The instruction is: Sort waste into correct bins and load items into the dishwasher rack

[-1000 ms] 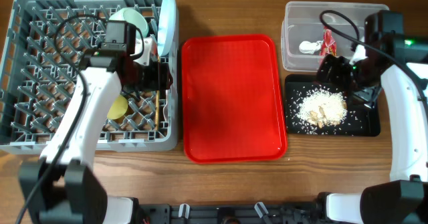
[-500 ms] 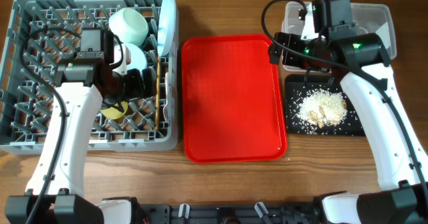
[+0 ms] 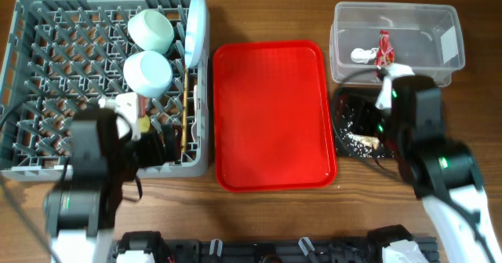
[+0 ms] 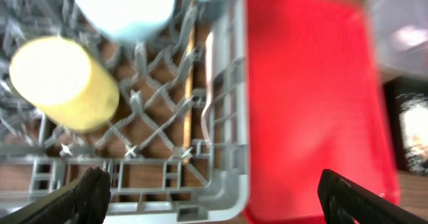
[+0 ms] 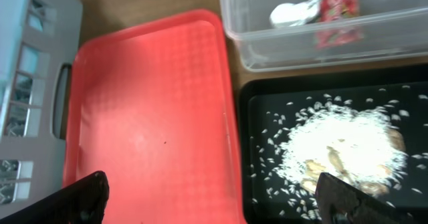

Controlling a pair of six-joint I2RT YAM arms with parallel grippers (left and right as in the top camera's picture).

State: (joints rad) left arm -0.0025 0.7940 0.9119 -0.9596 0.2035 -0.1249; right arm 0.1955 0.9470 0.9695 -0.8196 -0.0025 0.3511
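The grey dishwasher rack point(image 3: 47, 27) holds two mint bowls point(image 3: 149, 29) point(image 3: 147, 71), the white plate point(image 3: 196, 23) on edge, the chopstick point(image 3: 185, 118) and the yellow cup point(image 4: 63, 83). I cannot make out the fork. My left gripper point(image 3: 161, 145) is open and empty above the rack's near right corner point(image 4: 227, 184). The clear tub point(image 3: 439, 27) holds the red wrapper point(image 3: 383, 49) and the white scrap point(image 3: 361, 56). The black tray point(image 5: 257, 150) holds the rice crumbs point(image 5: 341, 140). My right gripper point(image 3: 357, 120) is open and empty over the black tray's left edge.
The large red tray point(image 3: 271, 114) lies between the rack and the bins, and shows bare in both wrist views point(image 4: 307, 103) point(image 5: 147, 110). My right arm point(image 3: 427, 149) covers most of the black tray in the overhead view. Bare wood runs along the near edge.
Both arms have drawn back toward the near edge. The left gripper has left the bowls for the rack's near right corner. The right gripper has moved from the tub to over the black tray.
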